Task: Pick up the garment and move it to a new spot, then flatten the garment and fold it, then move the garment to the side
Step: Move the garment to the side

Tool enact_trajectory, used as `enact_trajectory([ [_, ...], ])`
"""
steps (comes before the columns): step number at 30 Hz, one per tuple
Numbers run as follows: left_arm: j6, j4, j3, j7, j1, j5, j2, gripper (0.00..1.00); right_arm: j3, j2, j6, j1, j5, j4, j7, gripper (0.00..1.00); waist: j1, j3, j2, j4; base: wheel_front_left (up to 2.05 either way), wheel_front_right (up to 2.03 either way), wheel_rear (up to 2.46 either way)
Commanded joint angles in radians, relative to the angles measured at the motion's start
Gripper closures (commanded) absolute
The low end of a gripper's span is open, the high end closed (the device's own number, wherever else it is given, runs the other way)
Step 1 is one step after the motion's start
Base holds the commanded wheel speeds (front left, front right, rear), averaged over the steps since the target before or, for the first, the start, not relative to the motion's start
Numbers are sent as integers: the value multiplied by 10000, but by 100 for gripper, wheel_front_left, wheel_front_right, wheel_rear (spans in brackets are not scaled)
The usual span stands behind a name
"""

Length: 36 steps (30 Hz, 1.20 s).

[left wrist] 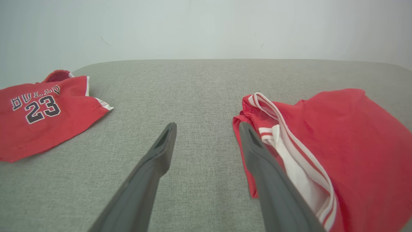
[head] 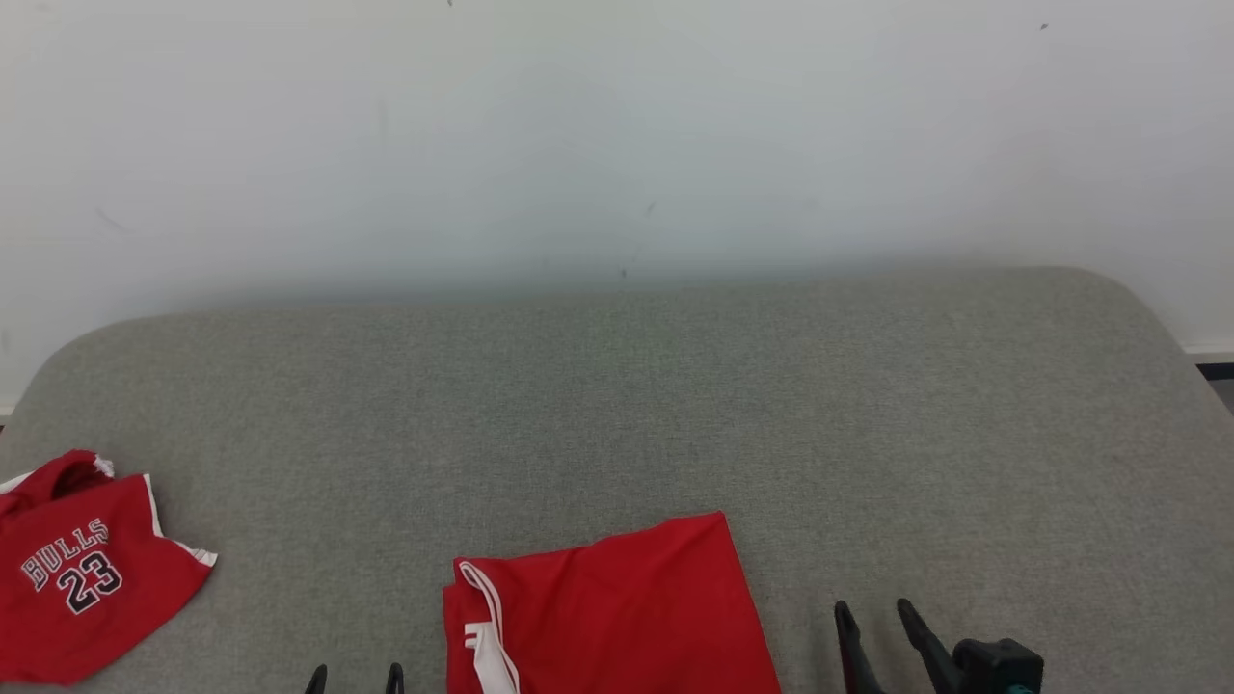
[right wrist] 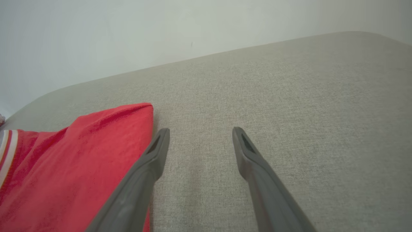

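The garment (head: 617, 607) is a red piece with white stripes, lying folded at the near middle of the grey surface (head: 675, 405). My left gripper (head: 355, 677) stands open just to its left, with only the fingertips showing at the bottom edge. In the left wrist view the garment (left wrist: 338, 145) lies to the right of the open left gripper (left wrist: 207, 127), whose right finger overlaps its striped edge. My right gripper (head: 875, 615) is open just right of the garment. The right wrist view has the garment (right wrist: 77, 161) left of the empty right gripper (right wrist: 199, 132).
A red jersey (head: 82, 573) printed BULLS 23 lies crumpled at the near left of the surface, also in the left wrist view as the jersey (left wrist: 42, 116). A white wall (head: 617, 135) rises behind the surface's rounded far edge.
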Motion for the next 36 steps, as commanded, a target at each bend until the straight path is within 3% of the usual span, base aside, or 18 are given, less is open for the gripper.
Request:
enact_trajectory([
  [1,-21,5,-92,-31,-102,80,-6,0,263,25,-26,-234,120,233,-11,0,0,210,-1,276,0,0,0],
  [9,-134,120,-524,-31,-142,128,-7,0,1145,16,-26,-1441,951,1465,432,0,0,495,-1,1027,0,0,0],
  [20,-84,79,-518,-31,-330,26,-9,0,1818,16,-26,-2510,1849,3152,1377,0,0,795,-1,1436,0,0,0],
  [21,-79,72,-515,-31,-351,20,-9,0,1913,16,-26,-2578,1973,3265,1470,6,0,821,-1,1436,0,0,0],
  [22,-67,68,-504,-31,-365,24,-10,0,2023,16,-26,-2612,2041,3369,1542,54,0,841,-1,1429,0,0,0],
  [23,-53,64,-502,-31,-369,27,-9,0,2134,24,-26,-2653,2120,3427,1574,92,0,855,-1,1411,0,0,0],
  [24,-46,65,-505,-31,-369,16,-9,0,2142,25,-26,-2672,2263,3451,1444,100,0,862,-1,1389,0,0,0],
  [30,-65,110,-494,-31,-444,-2,-9,0,1704,-117,-35,-3029,1970,4141,840,100,0,769,-1,1025,0,0,0],
  [36,-61,-19,-430,-31,-240,-108,-9,0,1323,-189,-34,-3301,1653,4583,380,100,0,560,-1,-104,0,0,0],
])
